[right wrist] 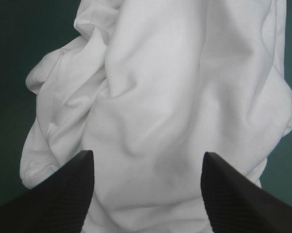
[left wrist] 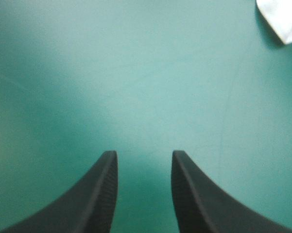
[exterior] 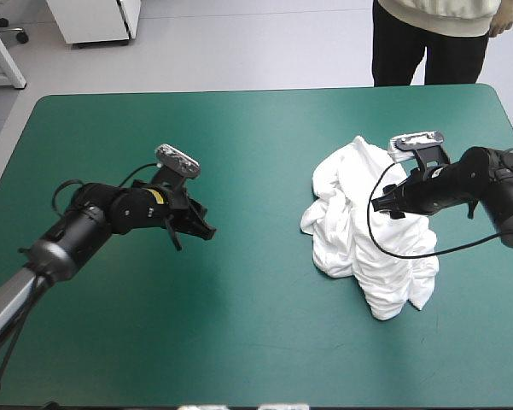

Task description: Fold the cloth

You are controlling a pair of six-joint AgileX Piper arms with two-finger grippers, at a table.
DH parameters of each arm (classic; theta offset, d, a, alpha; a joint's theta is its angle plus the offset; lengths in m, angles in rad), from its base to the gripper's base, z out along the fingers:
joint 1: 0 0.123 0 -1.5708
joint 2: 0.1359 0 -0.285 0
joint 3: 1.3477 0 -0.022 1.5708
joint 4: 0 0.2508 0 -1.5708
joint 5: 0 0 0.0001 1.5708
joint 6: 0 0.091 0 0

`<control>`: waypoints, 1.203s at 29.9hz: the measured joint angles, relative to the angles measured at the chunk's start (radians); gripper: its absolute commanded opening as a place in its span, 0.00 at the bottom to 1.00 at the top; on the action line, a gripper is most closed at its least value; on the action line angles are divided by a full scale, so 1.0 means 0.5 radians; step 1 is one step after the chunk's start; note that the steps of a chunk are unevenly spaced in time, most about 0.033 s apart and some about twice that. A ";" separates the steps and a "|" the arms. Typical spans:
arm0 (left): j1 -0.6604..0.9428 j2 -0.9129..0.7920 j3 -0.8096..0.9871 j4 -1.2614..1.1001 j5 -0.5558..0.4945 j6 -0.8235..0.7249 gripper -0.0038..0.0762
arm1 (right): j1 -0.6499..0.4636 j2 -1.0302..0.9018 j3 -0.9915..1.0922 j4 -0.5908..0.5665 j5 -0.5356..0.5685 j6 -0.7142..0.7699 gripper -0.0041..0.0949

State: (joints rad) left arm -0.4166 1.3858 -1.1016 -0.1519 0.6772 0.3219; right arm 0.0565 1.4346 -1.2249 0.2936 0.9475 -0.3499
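Right of the high view, the heaped T-shirt (exterior: 367, 231) lies under the right gripper (exterior: 382, 200), fingers released; the left gripper (exterior: 208, 231), also released, sits well apart, centre-left.

T-shirt (exterior: 364, 229) heaped on the table's (exterior: 256, 342) right half.
The heap lay between the table's middle and its right edge. The right gripper (exterior: 384, 202) hung over the heap's right side, cloth under and ahead of it; the left gripper (exterior: 201, 227) hung over bare table, well apart to the heap's left.
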 measured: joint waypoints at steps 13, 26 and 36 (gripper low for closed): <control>0.000 -0.862 -0.061 1.189 0.501 -0.955 0.39 | 0.000 0.002 0.000 -0.101 -0.002 0.000 0.64; 0.000 -1.565 0.525 1.825 0.615 -1.597 0.39 | 0.000 0.136 -0.002 -0.158 -0.068 0.000 0.64; 0.000 -1.608 0.626 1.834 0.569 -1.783 0.39 | 0.000 0.438 -0.002 -0.160 -0.119 0.007 0.59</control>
State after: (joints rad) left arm -0.4166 0.5817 -0.7884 0.7649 0.9617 -0.5698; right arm 0.0565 1.6536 -1.2257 0.2135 0.8882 -0.3464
